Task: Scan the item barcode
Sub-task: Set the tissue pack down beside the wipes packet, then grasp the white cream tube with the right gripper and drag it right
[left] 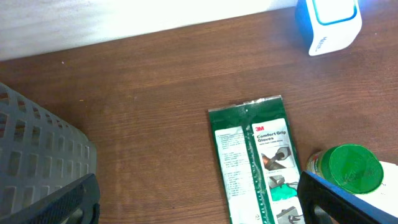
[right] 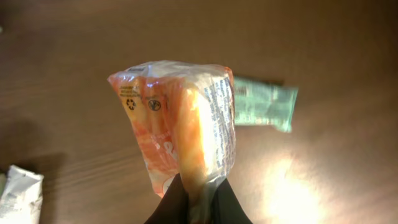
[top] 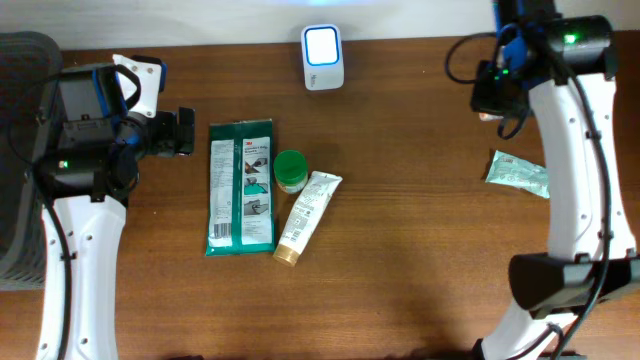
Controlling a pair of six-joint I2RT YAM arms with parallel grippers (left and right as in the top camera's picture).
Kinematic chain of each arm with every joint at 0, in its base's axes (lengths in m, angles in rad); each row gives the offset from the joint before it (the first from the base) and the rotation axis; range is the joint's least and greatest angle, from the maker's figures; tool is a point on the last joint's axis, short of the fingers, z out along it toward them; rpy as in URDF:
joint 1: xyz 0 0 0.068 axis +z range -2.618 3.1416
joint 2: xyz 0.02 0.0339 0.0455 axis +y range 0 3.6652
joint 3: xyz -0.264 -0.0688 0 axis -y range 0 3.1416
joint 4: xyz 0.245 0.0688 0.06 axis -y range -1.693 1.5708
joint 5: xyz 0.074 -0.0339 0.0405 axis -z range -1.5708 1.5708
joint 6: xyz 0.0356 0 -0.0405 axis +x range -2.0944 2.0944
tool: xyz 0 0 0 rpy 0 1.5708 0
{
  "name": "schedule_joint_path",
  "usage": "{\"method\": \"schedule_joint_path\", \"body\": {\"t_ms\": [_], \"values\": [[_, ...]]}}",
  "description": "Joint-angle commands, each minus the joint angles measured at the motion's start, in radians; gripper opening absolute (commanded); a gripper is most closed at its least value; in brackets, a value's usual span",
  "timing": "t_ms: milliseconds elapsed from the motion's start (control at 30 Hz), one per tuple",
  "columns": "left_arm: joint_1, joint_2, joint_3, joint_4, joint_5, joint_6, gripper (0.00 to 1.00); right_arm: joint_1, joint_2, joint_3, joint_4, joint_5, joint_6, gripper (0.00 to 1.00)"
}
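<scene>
An orange plastic packet (right: 180,130) hangs above the table with my right gripper (right: 198,200) shut on its lower end. Its printed side faces the wrist camera, and no barcode shows clearly. In the overhead view the right gripper (top: 490,100) is at the far right, well to the right of the white scanner (top: 322,55) with its lit blue face. My left gripper (top: 185,132) is open and holds nothing. It hovers just left of a green glove pack (top: 241,186). Its dark fingers (left: 62,205) frame the pack (left: 255,162).
A green-lidded jar (top: 291,170) and a white tube (top: 307,216) lie beside the glove pack. A teal packet (top: 518,173) lies under the right arm; it also shows behind the orange packet as the teal packet (right: 264,109). A grey basket (top: 20,160) stands at the left edge.
</scene>
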Motion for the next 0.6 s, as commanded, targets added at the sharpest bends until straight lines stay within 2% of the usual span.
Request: {"method": "schedule_joint_path", "body": {"t_ms": [0,67,133,267,300,333,433,567], "values": [[-0.001,-0.011,0.012,0.002,0.014,0.009,0.99,-0.13,0.024,-0.197,0.096,-0.093,0.044,0.04],[-0.001,-0.011,0.012,0.002,0.014,0.009,0.99,-0.194,0.024,-0.368,0.266,-0.127,0.049,0.04],[-0.001,-0.011,0.012,0.002,0.015,0.009,0.99,-0.266,0.024,-0.587,0.526,-0.128,0.1,0.04],[-0.001,-0.011,0.012,0.002,0.014,0.009,0.99,-0.347,0.024,-0.85,0.902,-0.133,0.166,0.06],[-0.001,-0.011,0.012,0.002,0.015,0.009,0.99,-0.359,0.024,-0.882,0.95,-0.142,0.17,0.06],[-0.001,-0.011,0.012,0.002,0.014,0.008,0.99,-0.359,0.024,-0.883,0.953,-0.142,0.17,0.18],[-0.001,-0.011,0.012,0.002,0.014,0.009,0.99,-0.359,0.018,-0.87,0.904,-0.182,0.121,0.37],[-0.001,-0.011,0.012,0.002,0.014,0.009,0.99,-0.353,-0.032,-0.699,0.622,-0.399,-0.07,0.41]]}}
